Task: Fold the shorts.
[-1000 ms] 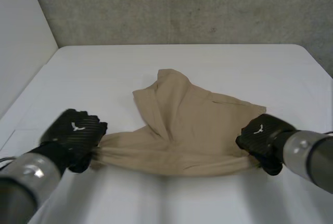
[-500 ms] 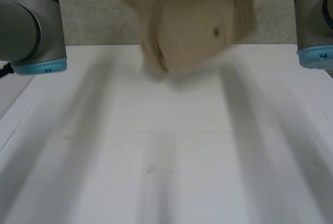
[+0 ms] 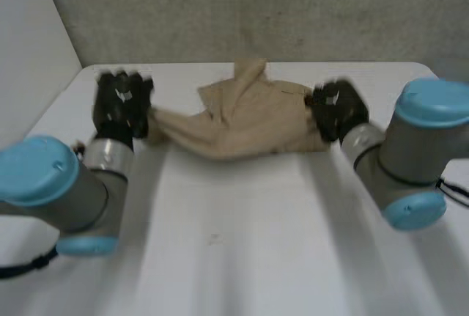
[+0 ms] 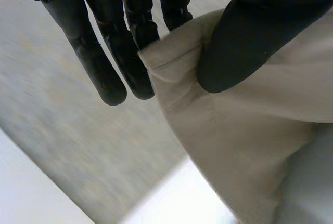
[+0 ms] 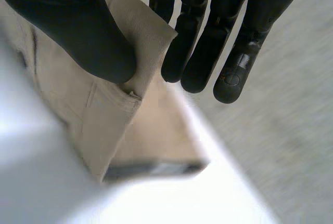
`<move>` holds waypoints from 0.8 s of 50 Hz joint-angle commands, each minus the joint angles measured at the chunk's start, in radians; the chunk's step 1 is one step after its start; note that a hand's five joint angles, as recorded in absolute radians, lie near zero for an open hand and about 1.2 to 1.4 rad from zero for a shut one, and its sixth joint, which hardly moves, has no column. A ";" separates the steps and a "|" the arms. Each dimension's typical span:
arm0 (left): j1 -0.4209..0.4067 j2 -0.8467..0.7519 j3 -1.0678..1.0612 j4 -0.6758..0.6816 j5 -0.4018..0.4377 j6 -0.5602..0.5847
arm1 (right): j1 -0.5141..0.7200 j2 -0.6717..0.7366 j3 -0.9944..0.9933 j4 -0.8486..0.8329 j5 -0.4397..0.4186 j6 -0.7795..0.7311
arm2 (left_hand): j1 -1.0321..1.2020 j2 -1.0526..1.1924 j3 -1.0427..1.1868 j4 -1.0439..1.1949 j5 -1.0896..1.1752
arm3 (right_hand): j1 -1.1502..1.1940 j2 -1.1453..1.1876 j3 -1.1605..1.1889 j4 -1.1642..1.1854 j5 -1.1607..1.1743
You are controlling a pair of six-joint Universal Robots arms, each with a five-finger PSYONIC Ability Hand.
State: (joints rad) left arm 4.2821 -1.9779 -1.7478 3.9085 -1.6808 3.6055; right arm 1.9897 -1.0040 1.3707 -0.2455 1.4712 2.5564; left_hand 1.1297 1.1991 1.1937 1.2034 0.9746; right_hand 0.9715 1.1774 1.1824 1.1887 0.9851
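The tan shorts point(image 3: 245, 122) hang bunched and stretched between both hands, above the far part of the white table point(image 3: 234, 250); whether their lower edge touches it cannot be told. The left hand point(image 3: 122, 103) is at the shorts' left end, thumb clamping a hemmed corner against straight fingers point(image 4: 148, 31); the right hand point(image 3: 335, 109) is at the shorts' right end, thumb pinning another corner against its fingers point(image 5: 179, 52). Each hand's back bears a small white mark, too blurred to read; behind the shorts rises a grey wall point(image 3: 256, 8).
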 commanded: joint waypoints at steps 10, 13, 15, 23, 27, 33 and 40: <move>-0.036 0.241 -0.237 -0.589 -0.082 0.183 | -0.005 -0.254 0.237 0.426 -0.003 -0.149 | 0.267 0.197 0.203 0.193 0.247 | 0.425 0.219 0.214 0.208 0.237; -0.044 0.326 -0.292 -0.742 -0.091 0.205 | -0.006 -0.289 0.281 0.633 0.000 -0.255 | 0.267 0.197 0.203 0.193 0.247 | 0.425 0.219 0.214 0.208 0.237; -0.056 0.359 -0.315 -0.799 -0.083 0.206 | -0.009 -0.303 0.321 0.757 0.012 -0.332 | 0.267 0.197 0.203 0.193 0.247 | 0.425 0.219 0.214 0.208 0.237; -0.162 0.384 -0.306 -0.799 -0.082 0.200 | -0.003 -0.305 0.364 0.698 0.017 -0.381 | -0.699 -0.768 -0.763 -0.772 -0.718 | 0.425 0.219 0.214 0.208 0.237; -0.160 0.367 -0.233 -0.671 -0.082 0.205 | 0.004 -0.294 0.373 0.640 0.021 -0.366 | -0.955 -1.025 -1.019 -1.029 -0.975 | 0.425 0.219 0.214 0.208 0.237; -0.094 0.329 -0.121 -0.506 -0.069 0.199 | 0.006 -0.291 0.384 0.611 0.026 -0.352 | -0.899 -0.968 -0.963 -0.972 -0.918 | 0.425 0.219 0.214 0.208 0.237; -0.054 0.130 0.040 -0.468 0.113 0.194 | 0.000 -0.286 0.384 0.577 0.027 -0.349 | -0.767 -0.836 -0.831 -0.840 -0.786 | 0.425 0.219 0.214 0.208 0.237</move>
State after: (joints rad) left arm 4.1921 -1.6964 -1.8330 3.4135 -1.7072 3.8040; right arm 1.9944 -1.2918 1.7552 0.3525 1.4981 2.2046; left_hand 0.2319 0.2351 0.2366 0.2321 0.0548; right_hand 0.9715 1.1774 1.1822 1.1887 0.9854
